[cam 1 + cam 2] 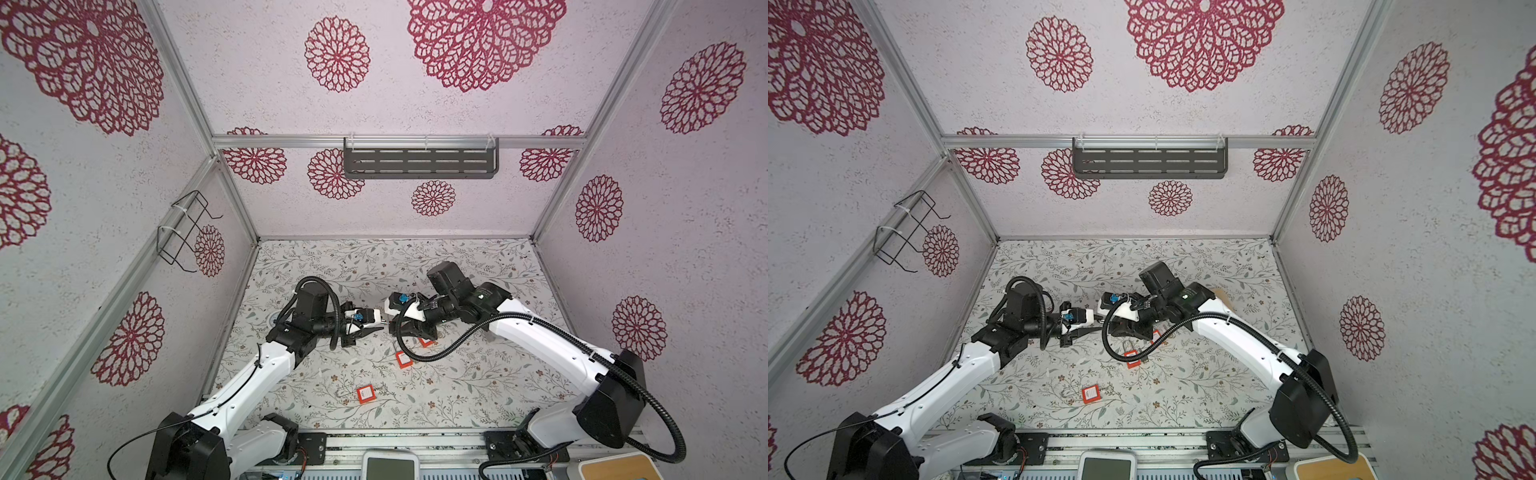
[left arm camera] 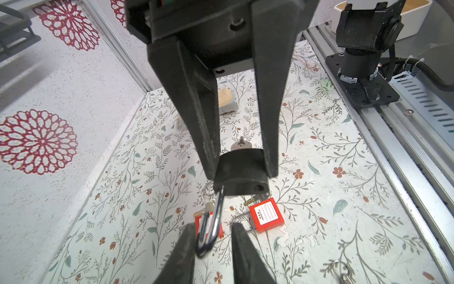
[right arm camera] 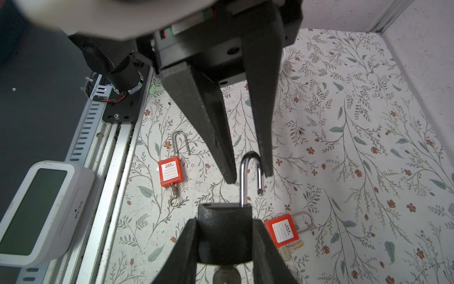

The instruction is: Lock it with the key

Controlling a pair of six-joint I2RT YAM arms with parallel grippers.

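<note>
Right tool (image 2: 242, 175): closed on the two flat sides of the matte black rounded padlock (image 3: 224, 214), holding it in the air above the floral-patterned desk (image 1: 478, 374)
Left tool (image 2: 213, 227): narrow, with one finger on each side of the padlock's shackle; one finger looks to touch the steel, and a slit of desk shows between the shackle and the other finger
Bright steel U-shaped shackle (image 3: 242, 182): stands open, with the long leg seated in the black body and the short leg's free end hanging clear of its hole
Small silver key (image 2: 242, 144): sits in the end of the black padlock opposite the shackle, between the right tool's fingers; only its head shows
Meeting place: in both top views the two tools come tip to tip at the centre of the frame, a little below the middle; the black padlock is too hidden there to make out
Red square plastic padlock (image 1: 365, 394): lies flat on the desk at lower centre of the frame, well apart from the tools
Second red padlock (image 1: 404, 359): on the desk just below the right tool
Third red padlock (image 1: 426, 342): beside the second, partly under the right arm's black cable
</note>
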